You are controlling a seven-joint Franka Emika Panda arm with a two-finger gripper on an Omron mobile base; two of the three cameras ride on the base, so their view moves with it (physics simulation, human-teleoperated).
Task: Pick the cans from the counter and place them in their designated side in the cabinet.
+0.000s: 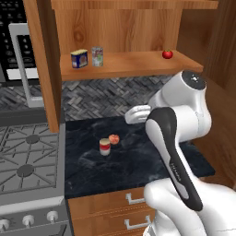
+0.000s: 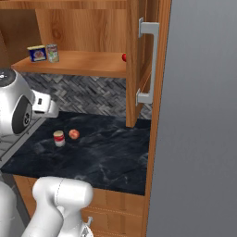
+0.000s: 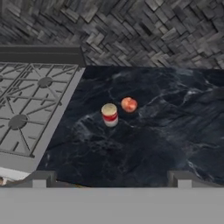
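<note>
Ahead of gripper (image 3: pixel 111 180), red-and-white can (image 3: pixel 109 114)

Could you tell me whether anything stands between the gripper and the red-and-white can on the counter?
Nothing visible does. In the hand view, bare counter lies between the gripper and the red-and-white can. The red-orange fruit sits just beyond the can, off to one side.

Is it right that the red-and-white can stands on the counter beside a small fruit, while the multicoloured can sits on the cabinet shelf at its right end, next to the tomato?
Not quite. In the left base view the multicoloured can stands at the shelf's left end beside the blue-and-yellow tin; the tomato is alone at the right end. The red-and-white can is on the counter beside the fruit.
</note>
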